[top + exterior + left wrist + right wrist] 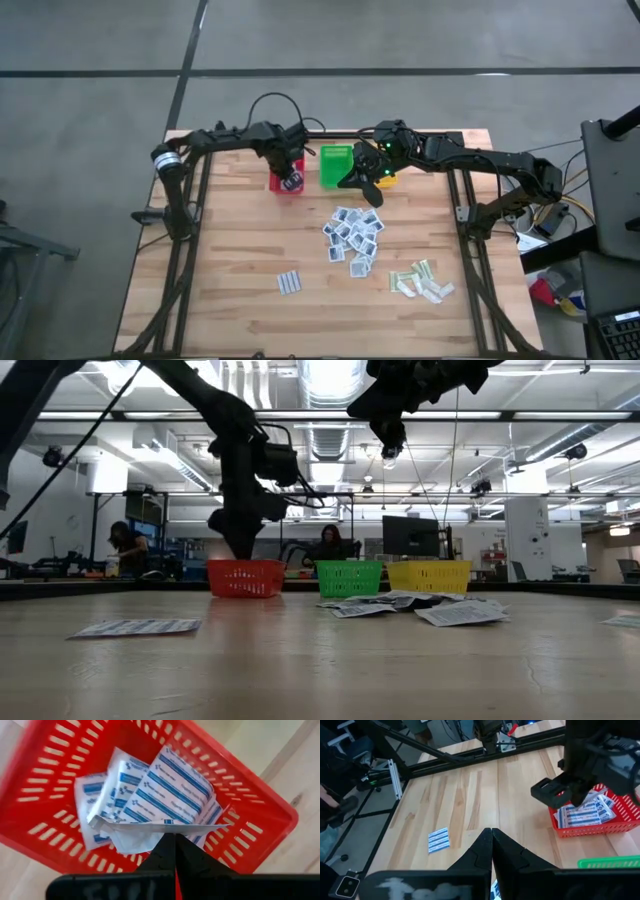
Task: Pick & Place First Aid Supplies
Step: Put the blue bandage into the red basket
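Baskets stand in a row at the tabletop's (240,250) far edge: red basket (284,181), green basket (336,166), yellow basket (430,575). The red basket holds oblong blue-striped packets (170,790). The left hand (172,840) hangs over it, fingers together, pinching a white packet (150,826) by its edge. The right hand (366,182), fingers together and holding nothing, hovers by the green and yellow baskets. Loose square packets (352,238), beige strips (422,281) and one striped packet (289,283) lie nearer on the tabletop.

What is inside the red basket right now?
The red basket holds several oblong white packets with blue stripes, piled overlapping. The left gripper, shut, pinches one packet's edge above them. Whatever lies beneath the pile is covered.
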Controlling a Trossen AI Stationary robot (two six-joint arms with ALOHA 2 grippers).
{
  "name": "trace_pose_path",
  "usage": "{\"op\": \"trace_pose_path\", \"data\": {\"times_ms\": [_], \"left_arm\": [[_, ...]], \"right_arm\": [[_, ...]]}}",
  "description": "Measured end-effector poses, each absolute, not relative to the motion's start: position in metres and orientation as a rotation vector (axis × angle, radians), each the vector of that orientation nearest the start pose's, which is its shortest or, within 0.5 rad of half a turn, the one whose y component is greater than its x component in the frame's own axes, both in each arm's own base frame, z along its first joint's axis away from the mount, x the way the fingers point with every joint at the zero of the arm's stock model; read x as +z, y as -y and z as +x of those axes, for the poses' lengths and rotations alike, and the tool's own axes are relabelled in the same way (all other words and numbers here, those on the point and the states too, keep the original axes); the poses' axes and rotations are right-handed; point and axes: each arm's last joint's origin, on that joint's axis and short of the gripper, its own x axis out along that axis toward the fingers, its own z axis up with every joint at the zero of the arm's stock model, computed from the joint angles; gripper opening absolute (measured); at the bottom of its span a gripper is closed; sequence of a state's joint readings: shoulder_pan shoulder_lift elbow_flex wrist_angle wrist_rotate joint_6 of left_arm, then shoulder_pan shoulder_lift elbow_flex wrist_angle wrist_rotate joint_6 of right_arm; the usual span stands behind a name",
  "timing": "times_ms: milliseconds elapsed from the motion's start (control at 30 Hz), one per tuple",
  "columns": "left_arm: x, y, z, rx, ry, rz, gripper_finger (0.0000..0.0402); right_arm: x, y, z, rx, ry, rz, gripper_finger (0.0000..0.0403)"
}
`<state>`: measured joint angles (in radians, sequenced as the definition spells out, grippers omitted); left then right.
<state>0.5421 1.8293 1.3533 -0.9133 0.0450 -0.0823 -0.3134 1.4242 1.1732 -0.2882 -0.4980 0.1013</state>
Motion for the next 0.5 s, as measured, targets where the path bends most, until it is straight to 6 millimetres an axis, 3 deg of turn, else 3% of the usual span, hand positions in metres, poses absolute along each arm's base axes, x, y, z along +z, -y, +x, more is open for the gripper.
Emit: {"op": "trace_pose_path", "data": {"times_ms": [233, 500], "left_arm": [[0.198, -0.181, 0.302, 0.47, -1.351, -0.48, 0.0012], [0.212, -0.178, 0.298, 0.474, -1.323, -0.47, 0.0098]], "right_arm": [[0.314, 0.084, 0.303, 0.155, -0.506, 0.312, 0.0008], [0.314, 0.083, 0.303, 0.155, -0.506, 0.313, 0.0008]]}}
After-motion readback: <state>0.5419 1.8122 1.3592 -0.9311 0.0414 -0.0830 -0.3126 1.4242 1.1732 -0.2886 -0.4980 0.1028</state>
